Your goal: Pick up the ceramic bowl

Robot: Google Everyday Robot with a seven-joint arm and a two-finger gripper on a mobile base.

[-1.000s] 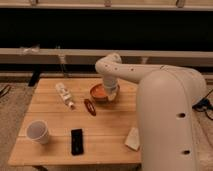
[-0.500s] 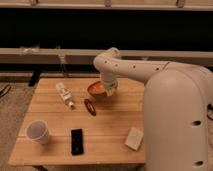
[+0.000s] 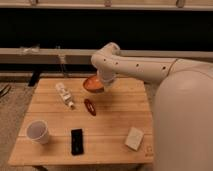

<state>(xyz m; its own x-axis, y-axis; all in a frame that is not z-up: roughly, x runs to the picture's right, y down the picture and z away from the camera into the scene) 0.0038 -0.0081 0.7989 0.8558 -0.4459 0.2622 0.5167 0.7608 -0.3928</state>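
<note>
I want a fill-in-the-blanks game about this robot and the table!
1. The gripper is at the orange ceramic bowl, near the table's ____ edge.
2. The white paper cup stands near the table's front ____ corner, as the camera sees it.
3. The flat black object lies to the ____ of the cup.

Missing words: far; left; right

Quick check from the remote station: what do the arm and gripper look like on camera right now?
The arm is smooth, glossy off-white, with fat rounded links and a row of small dark dots along its side. It ends in a domed white wrist. The gripper, above the wooden table's far edge, looks pale like the arm. No cables show.
</note>
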